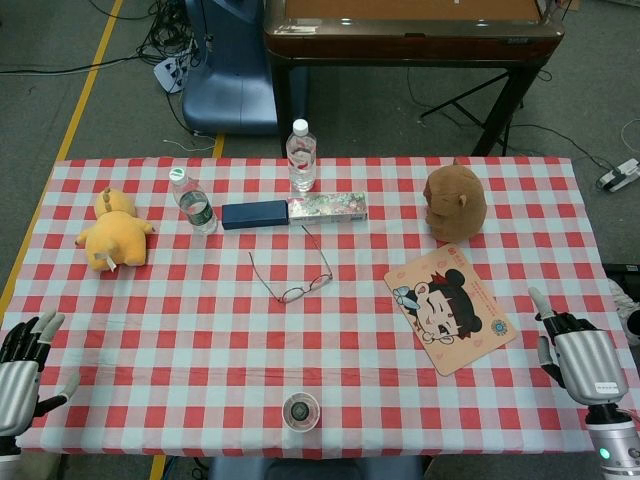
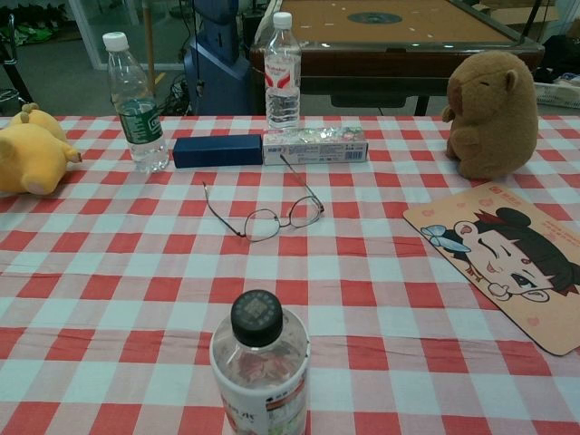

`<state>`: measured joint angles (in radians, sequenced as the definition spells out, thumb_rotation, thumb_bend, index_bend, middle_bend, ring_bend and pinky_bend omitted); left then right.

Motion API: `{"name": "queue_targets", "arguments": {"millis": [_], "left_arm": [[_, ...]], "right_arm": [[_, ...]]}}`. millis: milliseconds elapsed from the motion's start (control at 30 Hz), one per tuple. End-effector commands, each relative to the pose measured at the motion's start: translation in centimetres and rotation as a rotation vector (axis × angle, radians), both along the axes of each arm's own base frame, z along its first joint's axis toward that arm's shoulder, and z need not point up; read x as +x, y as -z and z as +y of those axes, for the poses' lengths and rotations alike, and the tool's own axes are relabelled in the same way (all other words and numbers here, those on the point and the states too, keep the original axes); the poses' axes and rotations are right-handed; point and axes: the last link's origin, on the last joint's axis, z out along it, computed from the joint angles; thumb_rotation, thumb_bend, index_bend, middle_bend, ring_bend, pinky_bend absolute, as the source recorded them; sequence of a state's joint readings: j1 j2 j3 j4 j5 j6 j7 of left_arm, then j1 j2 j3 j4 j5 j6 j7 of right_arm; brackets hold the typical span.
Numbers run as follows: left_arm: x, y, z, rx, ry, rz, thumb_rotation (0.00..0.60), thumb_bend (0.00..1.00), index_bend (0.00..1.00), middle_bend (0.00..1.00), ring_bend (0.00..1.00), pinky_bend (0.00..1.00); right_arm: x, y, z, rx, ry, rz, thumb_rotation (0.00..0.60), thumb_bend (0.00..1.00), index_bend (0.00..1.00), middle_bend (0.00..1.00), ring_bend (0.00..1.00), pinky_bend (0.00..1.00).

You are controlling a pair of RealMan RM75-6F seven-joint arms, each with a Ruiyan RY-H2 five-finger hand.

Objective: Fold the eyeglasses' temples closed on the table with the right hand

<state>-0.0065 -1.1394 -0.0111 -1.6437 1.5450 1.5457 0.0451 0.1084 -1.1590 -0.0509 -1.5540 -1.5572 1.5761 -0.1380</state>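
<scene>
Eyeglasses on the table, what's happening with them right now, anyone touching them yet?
Nothing is handling them yet. The eyeglasses lie mid-table on the checked cloth with both temples spread open, pointing toward the blue case. The right hand hovers at the table's near right edge, empty, fingers apart, to the right of the cartoon mat. The left hand hovers open at the near left corner. Folding has not begun.

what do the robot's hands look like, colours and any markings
Head view only: the left hand and right hand both have a silver-grey metallic back with black fingers tipped in light grey. The right hand carries a small white label on its back, and a small green light shows on the wrist below it. Cables are visible on the floor.
</scene>
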Motion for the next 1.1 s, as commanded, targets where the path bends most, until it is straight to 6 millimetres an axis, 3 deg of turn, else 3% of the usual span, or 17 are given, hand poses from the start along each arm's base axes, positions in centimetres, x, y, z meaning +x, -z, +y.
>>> {"name": "queue_targets", "arguments": {"millis": [33, 267, 400, 467, 733, 1100], "left_arm": [[0.0, 0.0, 0.0, 0.002, -0.001, 0.002, 0.600, 0.32, 0.00, 0.00, 0.00, 0.00], [-0.2, -0.1, -0.5, 0.000, -0.008, 0.003, 0.600, 0.32, 0.00, 0.00, 0.00, 0.00], [-0.5, -0.1, -0.9, 0.001, -0.018, -0.001, 0.600, 0.32, 0.00, 0.00, 0.00, 0.00], [-0.5, -0.1, -1.0, 0.001, -0.019, -0.001, 0.600, 0.32, 0.00, 0.00, 0.00, 0.00], [-0.9, -0.3, -1.4, 0.004, -0.031, -0.002, 0.600, 0.32, 0.00, 0.00, 0.00, 0.00], [-1.4, -0.6, -2.0, 0.008, -0.053, 0.004, 0.600, 0.32, 0.00, 0.00, 0.00, 0.00]], "right_arm": [[0.0, -0.1, -0.1, 0.000, 0.000, 0.001, 0.600, 0.61, 0.00, 0.37, 0.37, 0.51], [0.2, 0.4, -1.2, 0.035, -0.005, 0.014, 0.600, 0.61, 0.00, 0.43, 0.42, 0.51], [1.8, 1.9, -3.0, 0.110, -0.050, 0.016, 0.600, 0.61, 0.00, 0.70, 0.69, 0.69], [2.7, 2.8, -3.9, 0.146, -0.072, 0.022, 0.600, 0.61, 0.00, 0.76, 0.75, 0.75], [7.7, 8.1, -8.8, 0.343, -0.139, 0.071, 0.600, 0.63, 0.00, 0.90, 0.94, 0.88], [14.5, 16.2, -14.2, 0.527, -0.159, 0.074, 0.600, 0.69, 0.00, 0.93, 0.99, 0.90]]}}
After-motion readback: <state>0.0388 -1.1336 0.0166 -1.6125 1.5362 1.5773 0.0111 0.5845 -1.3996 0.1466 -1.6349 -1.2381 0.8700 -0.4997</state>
